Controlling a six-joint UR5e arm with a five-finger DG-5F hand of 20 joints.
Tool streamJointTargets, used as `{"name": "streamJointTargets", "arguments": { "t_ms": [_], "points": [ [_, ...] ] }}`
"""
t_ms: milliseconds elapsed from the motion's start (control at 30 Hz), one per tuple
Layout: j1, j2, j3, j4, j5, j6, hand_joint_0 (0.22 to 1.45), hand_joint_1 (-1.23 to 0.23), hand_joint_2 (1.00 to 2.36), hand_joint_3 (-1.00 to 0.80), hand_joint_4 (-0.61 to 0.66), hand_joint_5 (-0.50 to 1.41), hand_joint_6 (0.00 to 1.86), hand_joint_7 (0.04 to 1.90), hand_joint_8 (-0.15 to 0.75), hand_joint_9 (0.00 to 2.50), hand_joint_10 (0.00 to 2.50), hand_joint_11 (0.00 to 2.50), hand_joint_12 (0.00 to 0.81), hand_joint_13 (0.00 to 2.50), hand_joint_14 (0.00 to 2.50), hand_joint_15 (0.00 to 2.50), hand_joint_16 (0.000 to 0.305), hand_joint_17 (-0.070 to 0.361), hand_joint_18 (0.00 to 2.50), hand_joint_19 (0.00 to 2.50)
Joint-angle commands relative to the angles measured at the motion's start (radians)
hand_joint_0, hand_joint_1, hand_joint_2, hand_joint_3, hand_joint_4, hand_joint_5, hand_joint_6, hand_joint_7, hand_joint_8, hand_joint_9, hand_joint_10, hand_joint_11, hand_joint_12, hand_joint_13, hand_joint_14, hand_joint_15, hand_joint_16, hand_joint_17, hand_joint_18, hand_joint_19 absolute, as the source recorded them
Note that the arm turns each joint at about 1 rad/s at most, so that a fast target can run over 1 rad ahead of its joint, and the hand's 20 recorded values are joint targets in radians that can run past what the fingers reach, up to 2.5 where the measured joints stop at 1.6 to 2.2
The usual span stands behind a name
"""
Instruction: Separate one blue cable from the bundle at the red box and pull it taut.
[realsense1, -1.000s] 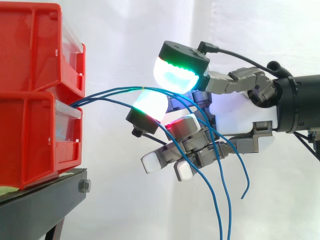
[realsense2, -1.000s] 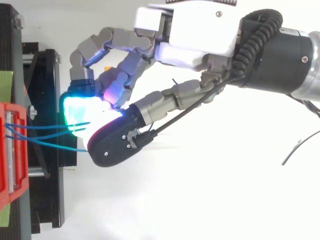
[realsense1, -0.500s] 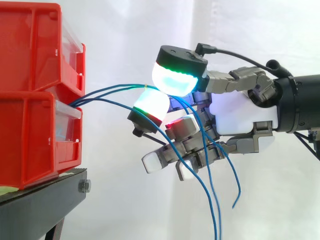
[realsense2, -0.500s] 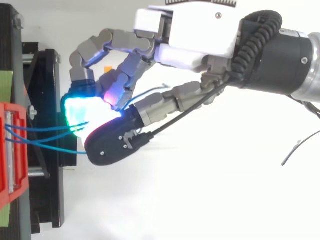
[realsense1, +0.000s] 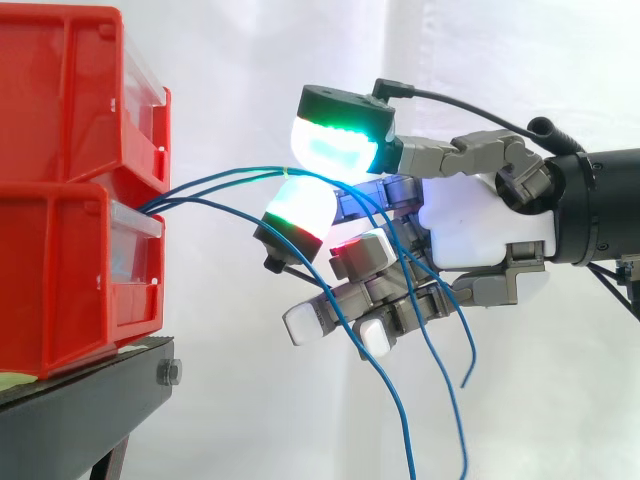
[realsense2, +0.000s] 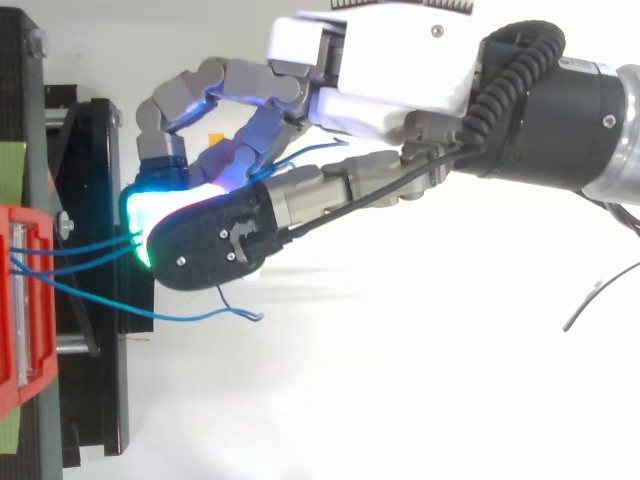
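Several thin blue cables (realsense1: 220, 180) leave the gap between two stacked red bins (realsense1: 70, 280) and run right into my hand (realsense1: 480, 225). Its thumb pad (realsense1: 335, 145), glowing green and white, presses down toward another pad (realsense1: 300, 208), and the two upper cables pass between them, pinched. A lower cable (realsense1: 250, 222) sags free under the pads and hangs down past the curled fingers. From above, the thumb's black back (realsense2: 210, 250) covers the pinch, the cables (realsense2: 80, 262) stretch to the red bin (realsense2: 25, 300), and one loose cable (realsense2: 180, 318) curls below the thumb.
The bins rest on a black stand (realsense1: 90, 400) at the left, also seen from above (realsense2: 90, 200). The arm enters from the right. A white curtain hangs behind. A dark stray wire (realsense2: 600, 295) lies at the right edge.
The thumb has swung left toward the bins and closed over the other pad. The lowest cable has slipped free and swung left; its end now curls below the thumb seen from above.
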Motion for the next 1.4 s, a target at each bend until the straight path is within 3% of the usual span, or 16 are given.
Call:
{"name": "streamJointTargets", "arguments": {
  "t_ms": [0,467,733,1000,1200,1367],
  "points": [
    [0.000,0.000,0.001,0.001,0.000,0.000,0.62,-0.45,1.02,-0.28,0.11,-0.15,0.78,1.19,0.323,1.11,0.03,1.13,0.385,0.69,0.02,0.52,0.047,0.106,0.74,0.78],
    [0.000,0.000,0.001,0.004,0.000,0.000,0.62,-0.82,1.02,-0.15,0.08,-0.18,0.83,1.15,0.319,1.09,0.03,1.21,0.392,0.70,0.02,0.54,0.048,0.108,0.77,0.75],
    [0.000,0.000,0.001,0.001,0.000,0.000,0.75,-0.99,1.01,-0.32,0.05,-0.20,0.87,1.12,0.305,1.04,0.02,1.21,0.387,0.66,0.02,0.51,0.047,0.106,0.74,0.70],
    [0.000,0.000,0.001,0.004,0.000,0.002,0.82,-0.98,1.00,-0.49,0.05,-0.20,0.87,1.11,0.297,1.03,0.02,1.20,0.380,0.65,0.02,0.50,0.046,0.105,0.72,0.69],
    [0.000,0.000,-0.001,0.004,0.000,0.003,0.68,-0.96,1.00,-0.50,0.06,-0.20,0.87,1.09,0.298,1.02,0.02,1.19,0.378,0.64,0.02,0.50,0.047,0.105,0.74,0.68],
    [0.000,0.000,0.001,0.004,0.000,0.002,0.63,-0.83,1.00,-0.50,0.07,-0.18,0.86,1.08,0.307,1.07,0.02,1.23,0.377,0.66,0.02,0.51,0.046,0.104,0.75,0.72]
  ]
}}
